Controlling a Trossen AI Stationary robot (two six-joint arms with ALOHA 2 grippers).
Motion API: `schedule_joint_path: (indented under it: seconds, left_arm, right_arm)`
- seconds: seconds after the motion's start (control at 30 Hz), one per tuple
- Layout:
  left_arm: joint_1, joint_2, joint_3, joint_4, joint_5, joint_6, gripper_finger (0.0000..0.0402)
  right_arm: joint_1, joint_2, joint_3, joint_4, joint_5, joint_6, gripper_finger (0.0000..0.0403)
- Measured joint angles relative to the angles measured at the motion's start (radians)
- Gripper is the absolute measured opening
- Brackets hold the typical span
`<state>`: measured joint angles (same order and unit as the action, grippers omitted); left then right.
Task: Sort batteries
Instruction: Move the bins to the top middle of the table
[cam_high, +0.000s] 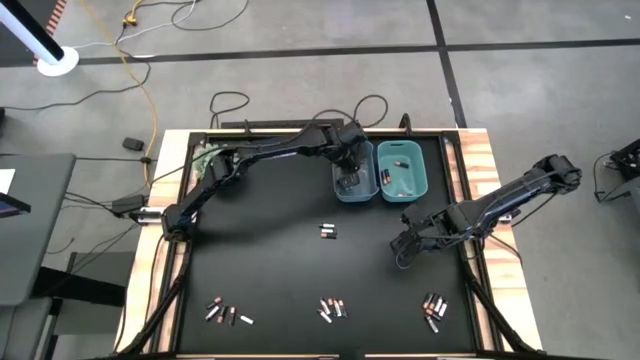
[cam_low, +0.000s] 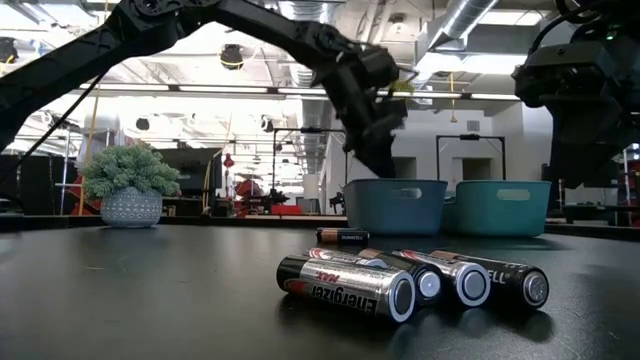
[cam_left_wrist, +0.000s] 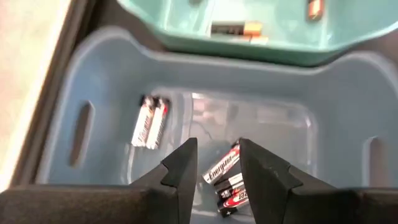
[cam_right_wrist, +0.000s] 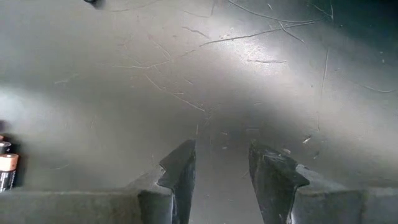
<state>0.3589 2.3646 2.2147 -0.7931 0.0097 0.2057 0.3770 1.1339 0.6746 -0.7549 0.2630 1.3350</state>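
Both arms matte black, slim jointed links w/ bulkier housings at elbows & wrists. Left arm (cam_high: 270, 150): long thin segments, dark cable running alongside the link, chunky block at wrist. Right arm (cam_high: 500, 205): same build, rounded elbow housing. Left end effector (cam_left_wrist: 214, 168): two black fingers (cam_left_wrist: 180, 171), angular, wedge-shaped tips, flat inner faces. Right end effector (cam_right_wrist: 219, 171): identical pair, matte, slightly scuffed edges.

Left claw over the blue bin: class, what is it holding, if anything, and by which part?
Nothing. The left claw hangs open over the blue bin, its gap empty; the silvery batteries lie loose on the bin's floor.
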Motion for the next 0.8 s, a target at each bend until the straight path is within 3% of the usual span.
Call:
schedule_joint_path:
  seconds: [0.2, 0.53, 0.67, 0.8]
  left_arm:
    - [-0.002, -0.004, 0.145, -0.081, 0.000, -0.040, 0.0114]
    - [0.015, -0.127, 0.124, -0.237, 0.010, -0.230, 0.0113]
    - [-0.012, -0.157, 0.114, -0.287, -0.045, -0.234, 0.0111]
    - [-0.074, -0.204, 0.022, -0.231, -0.115, -0.239, 0.0099]
  right_arm:
    - [0.000, 0.000, 0.000, 0.000, 0.000, 0.000, 0.0163]
    - [0.000, 0.000, -0.001, 0.008, 0.000, -0.005, 0.0163]
    - [0.000, 0.000, -0.001, 0.008, 0.000, -0.025, 0.0163]
    - [0.000, 0.000, -0.001, 0.008, 0.000, -0.032, 0.0163]
